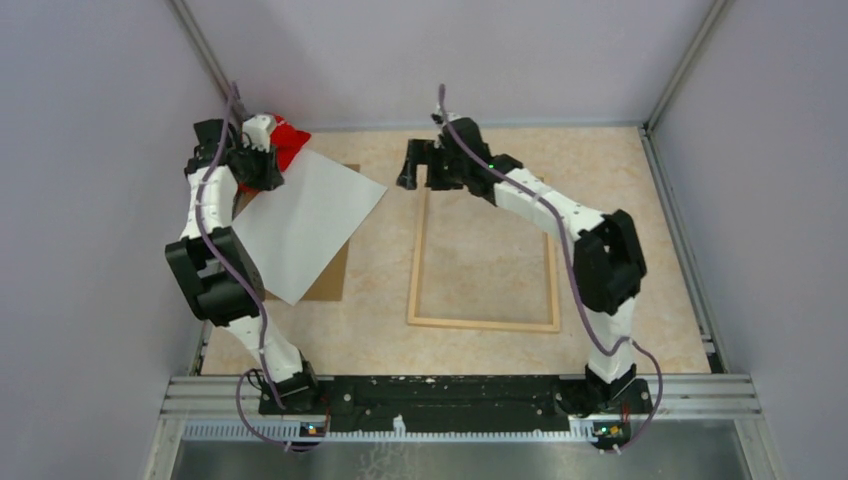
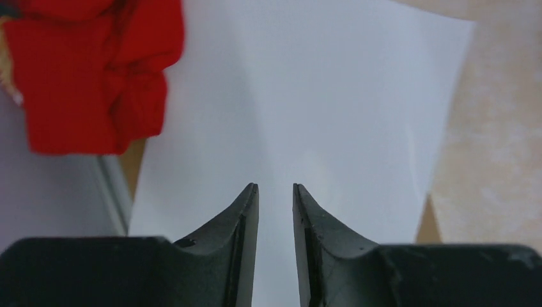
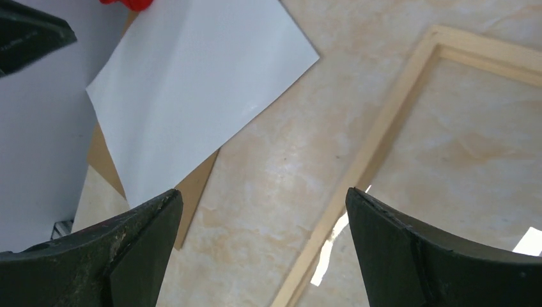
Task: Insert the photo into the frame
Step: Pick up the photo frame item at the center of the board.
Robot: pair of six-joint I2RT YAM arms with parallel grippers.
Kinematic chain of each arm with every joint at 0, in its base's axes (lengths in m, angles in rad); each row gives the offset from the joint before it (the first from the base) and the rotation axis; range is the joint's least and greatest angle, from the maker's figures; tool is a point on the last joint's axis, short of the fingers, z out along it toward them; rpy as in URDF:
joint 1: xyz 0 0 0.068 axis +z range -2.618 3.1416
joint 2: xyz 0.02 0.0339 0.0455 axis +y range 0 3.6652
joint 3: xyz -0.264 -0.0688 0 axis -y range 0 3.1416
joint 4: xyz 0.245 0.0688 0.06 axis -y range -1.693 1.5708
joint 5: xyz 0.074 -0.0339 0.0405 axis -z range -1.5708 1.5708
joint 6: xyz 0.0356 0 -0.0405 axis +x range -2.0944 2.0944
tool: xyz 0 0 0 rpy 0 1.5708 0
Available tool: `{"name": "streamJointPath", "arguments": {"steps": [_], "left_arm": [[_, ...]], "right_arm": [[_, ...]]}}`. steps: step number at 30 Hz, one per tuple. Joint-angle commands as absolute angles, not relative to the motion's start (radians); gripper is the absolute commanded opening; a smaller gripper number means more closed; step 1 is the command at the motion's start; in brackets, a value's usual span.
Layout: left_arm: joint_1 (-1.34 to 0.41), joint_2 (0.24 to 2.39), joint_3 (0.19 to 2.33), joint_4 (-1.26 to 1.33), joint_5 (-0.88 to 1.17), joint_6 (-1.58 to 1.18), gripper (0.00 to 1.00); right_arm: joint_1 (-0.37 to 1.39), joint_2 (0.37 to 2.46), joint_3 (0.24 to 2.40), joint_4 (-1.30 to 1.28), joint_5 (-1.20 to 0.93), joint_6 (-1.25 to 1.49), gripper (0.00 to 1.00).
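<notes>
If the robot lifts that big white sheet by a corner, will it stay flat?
Probably not: the photo looks paper-thin and shows slight ripples, so it would likely droop. Its smooth, faintly shiny surface suggests a push would slide it over the brown board beneath.

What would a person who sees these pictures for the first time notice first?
The white sheet, the photo lying back-up on a brown board at the left, draws the eye first. Next come the empty wooden frame in the middle and the red cloth at the far left.
</notes>
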State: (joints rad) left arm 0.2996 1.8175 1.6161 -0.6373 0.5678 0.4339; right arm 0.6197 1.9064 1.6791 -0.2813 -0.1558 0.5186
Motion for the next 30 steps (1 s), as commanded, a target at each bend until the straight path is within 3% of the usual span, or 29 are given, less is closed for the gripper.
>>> {"name": "streamJointPath", "arguments": {"steps": [1, 4, 9, 30], "left_arm": [[0.349, 1.824, 1.531, -0.463, 0.179, 0.463, 0.29], [0.373, 1.82, 1.44, -0.308, -0.003, 0.468, 0.2], [0.394, 1.858, 1.36, -0.149, -0.142, 0.501, 0.18], [0.394, 2.025, 1.273, -0.173, -0.023, 0.508, 0.05]], "right_arm": [[0.728, 2.048, 1.815, -0.343, -0.081, 0.512, 0.99], [0.764, 2.107, 1.859, -0.349, -0.079, 0.525, 0.99], [0.798, 2.168, 1.881, -0.334, -0.054, 0.571, 0.99], [0.731, 2.606, 2.284, -0.288, 0.069, 0.81, 0.97]]}}
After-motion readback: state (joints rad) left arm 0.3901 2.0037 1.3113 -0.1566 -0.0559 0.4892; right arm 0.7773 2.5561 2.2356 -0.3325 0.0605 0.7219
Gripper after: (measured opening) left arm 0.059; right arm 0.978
